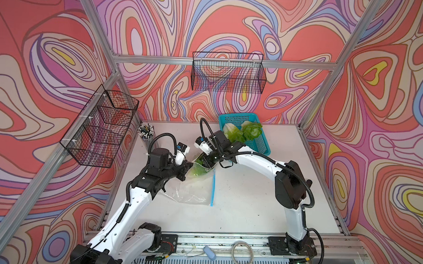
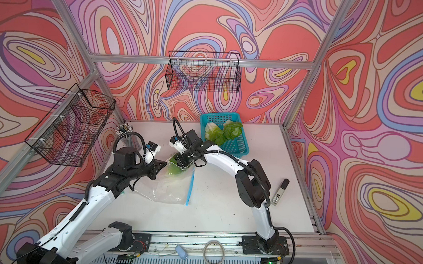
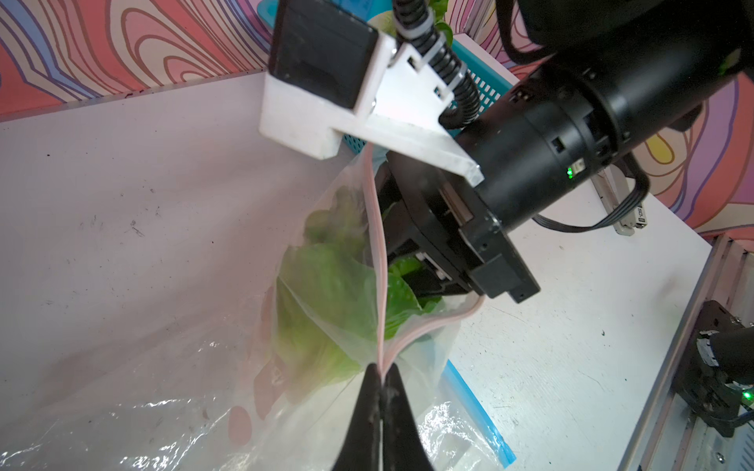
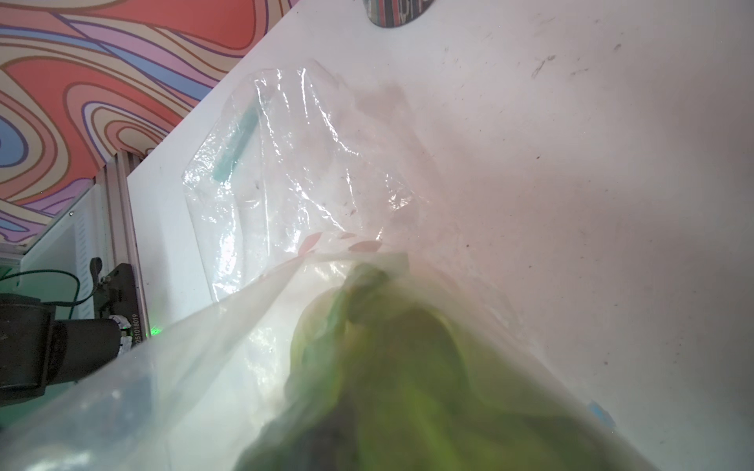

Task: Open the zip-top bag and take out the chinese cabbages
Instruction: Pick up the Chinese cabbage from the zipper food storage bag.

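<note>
At the left wall, a black wire basket point(image 1: 99, 131) is being carried on the frame, and a cup of pencils point(image 1: 146, 134) is being supported at the far left corner of the white table point(image 1: 252, 187). Moving right, the left gripper point(image 3: 381, 379) is being held with its fingers pressed together on the pink rim of the zip-top bag point(image 1: 191, 192), so that this edge of the mouth is being lifted clear of the table. A chinese cabbage point(image 3: 326, 310) is being contained inside the bag, just behind the open mouth. A blue strip point(image 1: 213, 188) is being shown flat on the table beside the clear plastic; whether it belongs to the same bag cannot be determined. The right gripper point(image 3: 428, 283) is being held inside the open mouth, against the green leaves, with its jaws closed; whether a leaf is being gripped cannot be determined. Further right, at the far edge, a second chinese cabbage point(image 1: 232, 133) and a third chinese cabbage point(image 1: 253, 130) are being held side by side in a teal plastic basket point(image 1: 263, 146). Near the right edge, a grey and black handheld device point(image 2: 279, 191) is being supported on the table.
</note>
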You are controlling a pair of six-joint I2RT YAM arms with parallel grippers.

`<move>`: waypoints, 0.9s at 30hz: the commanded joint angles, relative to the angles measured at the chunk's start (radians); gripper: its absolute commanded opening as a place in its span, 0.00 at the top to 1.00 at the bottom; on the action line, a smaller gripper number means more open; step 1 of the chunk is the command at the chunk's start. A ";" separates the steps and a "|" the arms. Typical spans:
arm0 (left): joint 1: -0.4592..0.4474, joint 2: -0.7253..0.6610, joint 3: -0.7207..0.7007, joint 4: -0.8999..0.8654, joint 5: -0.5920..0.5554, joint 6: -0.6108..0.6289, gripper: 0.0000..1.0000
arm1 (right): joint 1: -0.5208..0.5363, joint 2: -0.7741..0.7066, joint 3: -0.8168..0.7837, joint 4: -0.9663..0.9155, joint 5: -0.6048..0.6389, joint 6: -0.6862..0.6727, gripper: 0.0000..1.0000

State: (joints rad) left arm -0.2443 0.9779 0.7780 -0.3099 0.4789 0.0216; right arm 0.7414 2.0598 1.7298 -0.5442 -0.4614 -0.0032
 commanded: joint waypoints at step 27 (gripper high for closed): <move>-0.003 -0.043 0.072 -0.048 -0.148 -0.048 0.36 | 0.000 -0.225 -0.181 0.161 0.131 -0.123 1.00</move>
State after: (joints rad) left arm -0.2489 0.9600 0.8219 -0.3344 0.3428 -0.0307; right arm 0.7410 1.8801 1.5658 -0.4164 -0.3653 -0.0952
